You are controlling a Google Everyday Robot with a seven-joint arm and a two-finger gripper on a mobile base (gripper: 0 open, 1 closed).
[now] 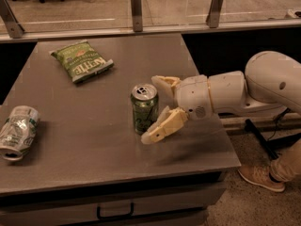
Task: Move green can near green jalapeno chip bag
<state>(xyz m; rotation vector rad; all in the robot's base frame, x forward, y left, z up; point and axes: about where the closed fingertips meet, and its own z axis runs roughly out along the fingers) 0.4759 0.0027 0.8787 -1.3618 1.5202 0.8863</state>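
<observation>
The green can (144, 108) stands upright near the middle of the grey table (94, 140), silver top up. The green jalapeno chip bag (82, 60) lies flat at the far left of the table, well apart from the can. My gripper (155, 108) reaches in from the right at can height. It is open, with one cream finger (165, 84) behind the can and the other (162, 126) in front of it. The can sits just left of the gap, partly between the fingertips.
A crushed whitish-silver can (18, 132) lies on its side at the table's left edge. A railing with glass panels (136, 8) runs behind the table. A person's shoe (261, 177) is on the floor at the right. A drawer handle (115, 213) is below the table front.
</observation>
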